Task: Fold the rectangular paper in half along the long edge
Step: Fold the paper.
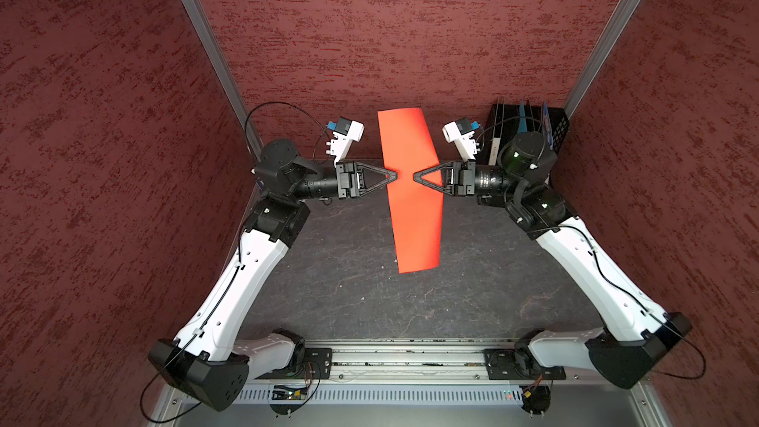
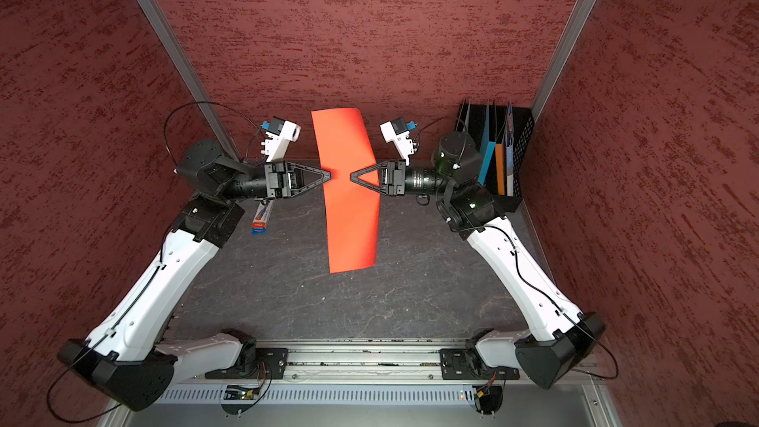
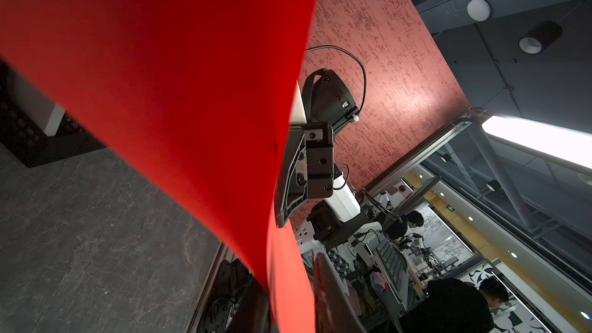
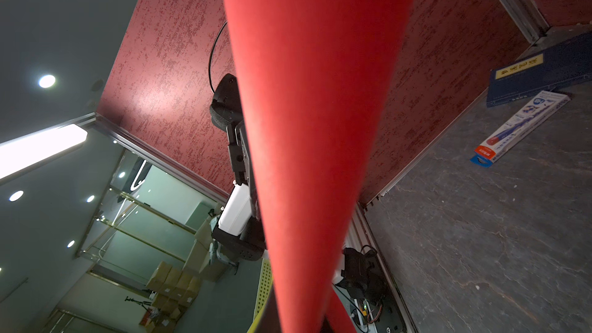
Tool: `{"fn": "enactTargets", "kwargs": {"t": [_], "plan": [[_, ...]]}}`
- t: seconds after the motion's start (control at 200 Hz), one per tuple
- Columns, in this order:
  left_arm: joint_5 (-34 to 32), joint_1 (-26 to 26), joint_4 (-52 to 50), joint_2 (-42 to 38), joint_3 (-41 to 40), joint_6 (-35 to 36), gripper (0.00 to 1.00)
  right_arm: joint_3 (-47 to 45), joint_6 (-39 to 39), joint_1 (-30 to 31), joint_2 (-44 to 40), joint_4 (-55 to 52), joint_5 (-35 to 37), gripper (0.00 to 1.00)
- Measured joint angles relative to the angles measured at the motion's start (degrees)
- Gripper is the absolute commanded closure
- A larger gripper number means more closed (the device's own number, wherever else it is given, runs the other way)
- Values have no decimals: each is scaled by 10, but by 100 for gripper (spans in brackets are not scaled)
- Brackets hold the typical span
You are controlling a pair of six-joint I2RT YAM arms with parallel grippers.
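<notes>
The table point(image 1: 349, 301) is dark grey and matt, with thin pale veins like stone. Three walls point(image 1: 410, 34) of rough, dark red, plaster-like panels close it in, and plain aluminium posts point(image 1: 205, 34) join them. Over the walls, the wrist views show a grey ceiling with round lamps point(image 4: 47, 81). The rectangular paper point(image 1: 415, 215) is held up above the table between the two pincers. It is a thin, smooth red-orange sheet without marks, softly bent and not flat, and its long sides run away from the tips toward the back wall and toward the robot's base. The right pincer point(image 1: 415, 177) is clamped on the middle of the sheet. The left pincer point(image 1: 396, 176) comes from the opposite long side, tip near tip. Its black fingers point(image 3: 333, 299) lie on either side of the sheet, but I cannot tell if they press it. Behind the wrist of the right pincer stands a black mesh rack point(image 2: 523, 145) with flat folders point(image 2: 500, 166). Under the wrist of the left pincer lies a long blue-white box point(image 2: 260, 219).
</notes>
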Motion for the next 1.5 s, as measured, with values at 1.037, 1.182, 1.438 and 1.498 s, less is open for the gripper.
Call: {"fn": "enactTargets", "kwargs": {"t": [1.037,1.182,1.438,1.498], "plan": [[-2,-18,18,17,-1,-5,100,-6,-24,17,-8,3,32,57],[13,-21,22,18,-1,-5,100,-3,-63,17,-25,-35,51,26],[50,-31,48,37,3,-23,100,16,-106,17,-51,-58,68,45],[54,-36,50,42,5,-24,100,20,-110,17,-51,-60,68,51]]}}
